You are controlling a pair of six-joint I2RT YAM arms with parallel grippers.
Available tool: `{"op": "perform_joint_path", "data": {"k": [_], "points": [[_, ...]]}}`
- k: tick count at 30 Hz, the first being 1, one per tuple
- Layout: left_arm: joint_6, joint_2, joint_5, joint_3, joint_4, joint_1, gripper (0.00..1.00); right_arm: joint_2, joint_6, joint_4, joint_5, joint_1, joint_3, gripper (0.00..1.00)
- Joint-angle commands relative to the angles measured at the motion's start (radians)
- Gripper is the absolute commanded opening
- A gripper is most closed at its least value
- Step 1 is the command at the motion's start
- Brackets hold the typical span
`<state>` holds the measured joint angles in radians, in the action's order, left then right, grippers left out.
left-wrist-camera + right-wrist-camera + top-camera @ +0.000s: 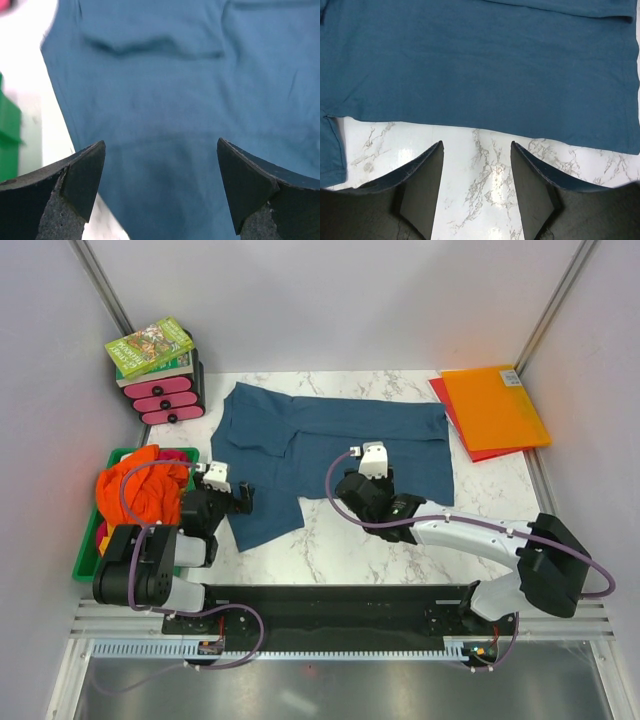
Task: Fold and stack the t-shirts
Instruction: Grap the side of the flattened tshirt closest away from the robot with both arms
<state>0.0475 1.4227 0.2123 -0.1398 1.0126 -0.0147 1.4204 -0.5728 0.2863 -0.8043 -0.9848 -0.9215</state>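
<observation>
A teal t-shirt (pixel 330 435) is spread flat on the marble table (pixel 330 550), its left part hanging lower than the rest. Orange t-shirts (pixel 145 485) are heaped in a green bin (pixel 85 560) at the table's left edge. The left gripper (pixel 160 165) is held over the teal t-shirt's lower left part, and the cloth is seen below and ahead of its fingers (pixel 75 175). They are spread wide with nothing between them. The right gripper (pixel 476 165) is poised over bare marble just short of the shirt's near hem, its jaws parted and nothing gripped.
</observation>
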Motion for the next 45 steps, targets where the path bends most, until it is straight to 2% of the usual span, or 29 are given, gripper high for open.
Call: {"op": "perform_joint_path", "data": {"k": [1,3,12,23,29,33,34,35,36,37,38,39,40,41,43,44,45], "points": [[0.011,-0.001,0.016,-0.079,0.102,-0.007,1.0,0.006,-0.036,0.019,-0.033,-0.003,-0.054,0.63],[-0.03,0.016,-0.12,-0.102,0.086,-0.007,1.0,-0.017,-0.033,0.025,-0.044,-0.003,-0.053,0.64],[-0.032,0.013,-0.113,-0.092,0.109,-0.007,1.0,-0.166,0.025,-0.041,-0.17,-0.005,0.096,0.64],[-0.034,0.012,-0.113,-0.092,0.107,-0.007,1.0,-0.271,0.033,-0.084,-0.116,-0.002,0.19,0.64],[-0.034,0.013,-0.113,-0.092,0.106,-0.007,1.0,-0.275,0.002,-0.121,-0.105,-0.002,0.253,0.64],[-0.038,0.007,-0.05,-0.101,0.095,0.013,1.0,-0.296,-0.007,-0.128,-0.098,-0.003,0.282,0.65],[-0.031,-0.002,-0.12,-0.106,0.083,-0.005,1.0,-0.302,-0.001,-0.13,-0.098,-0.002,0.286,0.65],[-0.02,-0.024,-0.208,-0.112,0.022,-0.04,1.0,-0.307,0.011,-0.13,-0.096,-0.002,0.286,0.65],[0.0,-0.103,-0.346,-0.176,-0.09,-0.135,1.0,-0.31,0.02,-0.127,-0.093,-0.003,0.283,0.65],[0.02,-0.137,-0.508,-0.231,-0.208,-0.168,1.0,-0.32,0.028,-0.121,-0.095,-0.002,0.283,0.65],[0.05,-0.158,-0.543,-0.285,-0.42,-0.191,1.0,-0.325,0.045,-0.119,-0.099,-0.002,0.283,0.65],[0.054,-0.197,-0.592,-0.387,-0.515,-0.249,1.0,-0.331,0.054,-0.119,-0.101,-0.003,0.282,0.66],[0.061,-0.211,-0.732,-0.44,-0.599,-0.287,1.0,-0.333,0.065,-0.116,-0.102,-0.002,0.279,0.66],[0.045,-0.217,-0.839,-0.543,-0.778,-0.327,1.0,-0.334,0.077,-0.111,-0.111,-0.002,0.276,0.66],[-0.038,-0.205,-1.099,-0.66,-1.0,-0.43,1.0,-0.333,0.08,-0.089,-0.124,-0.002,0.262,0.66],[-0.175,-0.197,-1.096,-0.792,-1.301,-0.453,1.0,-0.333,0.077,-0.078,-0.127,-0.002,0.256,0.66],[-0.263,-0.186,-1.078,-0.841,-1.438,-0.49,1.0,-0.334,0.073,-0.066,-0.128,-0.003,0.247,0.66]]}}
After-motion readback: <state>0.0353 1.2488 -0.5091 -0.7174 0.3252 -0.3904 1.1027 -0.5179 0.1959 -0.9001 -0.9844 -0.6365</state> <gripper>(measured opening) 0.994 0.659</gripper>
